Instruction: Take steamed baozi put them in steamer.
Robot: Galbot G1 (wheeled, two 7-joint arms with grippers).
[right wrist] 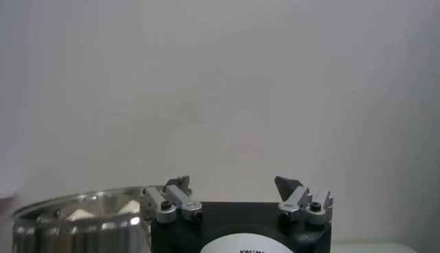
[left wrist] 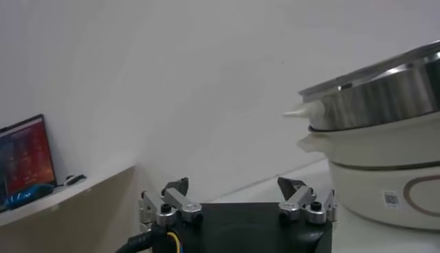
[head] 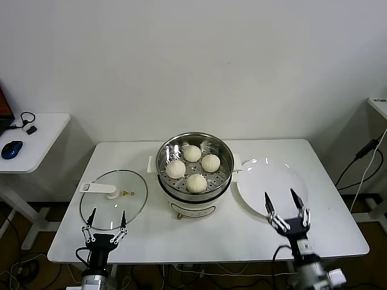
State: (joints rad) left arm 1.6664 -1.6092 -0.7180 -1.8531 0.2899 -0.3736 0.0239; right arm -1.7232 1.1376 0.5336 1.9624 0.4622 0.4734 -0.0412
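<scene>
White table (head: 151,235) before plain wall (head: 199,60), side desk (head: 42,136) left, possibly laptop-topped

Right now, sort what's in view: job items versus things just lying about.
Job: four baozi, all in the steamer.

Lying about: glass lid, white plate, blue mouse on the side table.

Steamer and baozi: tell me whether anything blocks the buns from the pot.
Nothing visible does. All four baozi already sit on the tray inside the steamer. The glass lid lies flat beside it, the white plate is empty, and both tools hang open near the table's front edge.
</scene>
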